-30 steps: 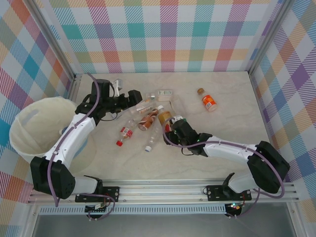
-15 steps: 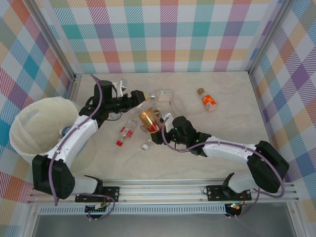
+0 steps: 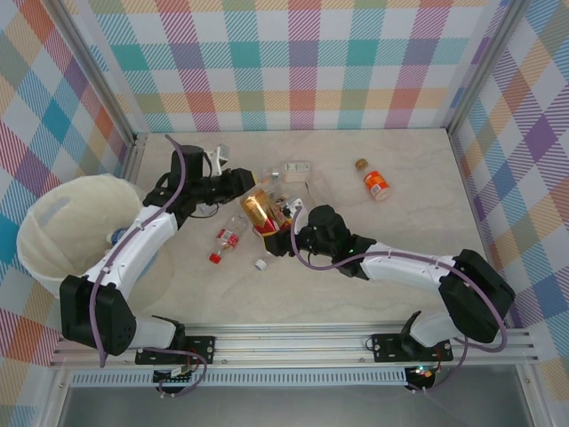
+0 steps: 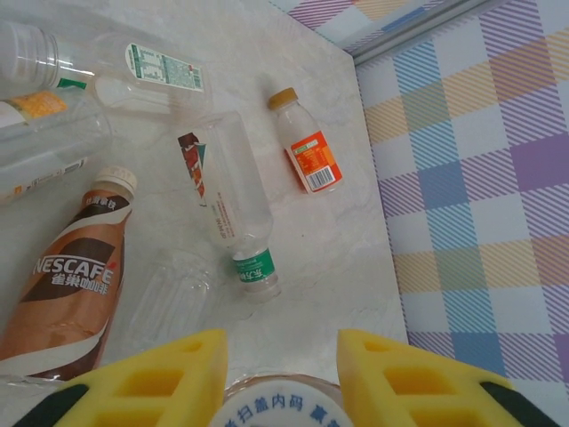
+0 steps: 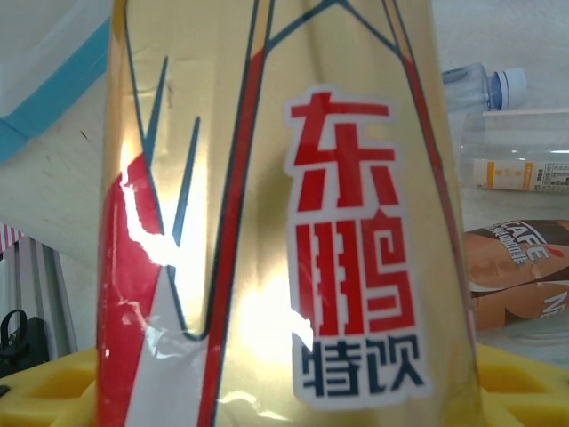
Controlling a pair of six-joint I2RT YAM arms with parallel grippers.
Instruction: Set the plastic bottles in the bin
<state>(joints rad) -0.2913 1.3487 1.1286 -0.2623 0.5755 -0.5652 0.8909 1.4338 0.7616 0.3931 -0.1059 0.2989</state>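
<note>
My right gripper [image 3: 279, 235] is shut on a gold-labelled bottle [image 3: 257, 211] with red Chinese characters, held clear of the table; its label [image 5: 267, 178] fills the right wrist view, with yellow pads [image 5: 53, 384] either side. My left gripper [image 3: 242, 179] sits just behind it, and its yellow fingers [image 4: 151, 378] flank the gold bottle's white cap low in the left wrist view. More plastic bottles lie on the table: a brown Nescafe one [image 4: 76, 276], a clear green-labelled one [image 4: 231, 213] and an orange one [image 3: 375, 184]. The bag-lined bin [image 3: 53, 222] stands at far left.
A red-capped bottle [image 3: 227, 238] and a white-capped clear bottle [image 3: 260, 264] lie in front of the pile. A clear bottle with a white-green label [image 4: 160, 67] lies at the back. Checked walls close the table on three sides; a metal rail [image 3: 293, 342] runs along the near edge.
The right gripper has lifted the gold bottle out of the pile and carried it left. The left gripper has shifted slightly, staying by the pile.
</note>
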